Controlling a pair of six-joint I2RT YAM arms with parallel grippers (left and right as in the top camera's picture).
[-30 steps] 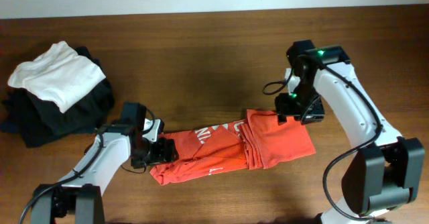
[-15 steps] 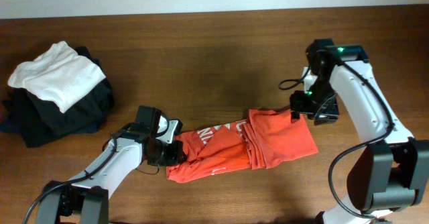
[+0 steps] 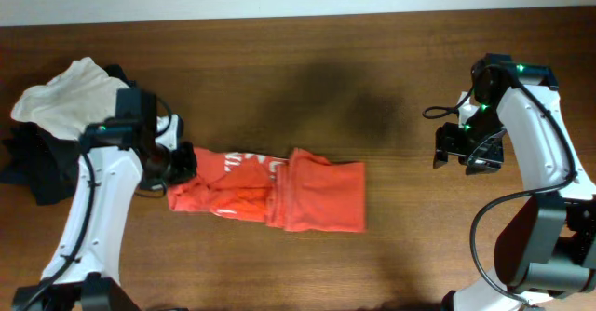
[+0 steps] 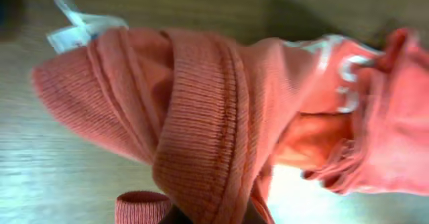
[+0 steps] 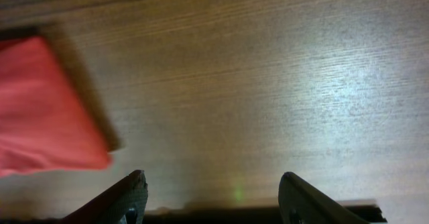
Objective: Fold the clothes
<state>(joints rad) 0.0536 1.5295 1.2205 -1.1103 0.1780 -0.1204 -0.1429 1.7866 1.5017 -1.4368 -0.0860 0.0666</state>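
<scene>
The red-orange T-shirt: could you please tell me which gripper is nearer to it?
Left. The left gripper is shut on the T-shirt at its collar end; the right gripper hangs open over the table, apart from its other end.

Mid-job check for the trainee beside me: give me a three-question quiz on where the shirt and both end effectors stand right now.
1. True or false: the right end effector holds the red-orange T-shirt.
2. Multiple choice: the left end effector is A) shut on the T-shirt's collar end, B) open over bare wood, C) open above the T-shirt's middle.
3. Fill in: the white garment lies on top of ____ garments.
Key: 1 false, it is open and empty; 2 A; 3 black garments.
</scene>
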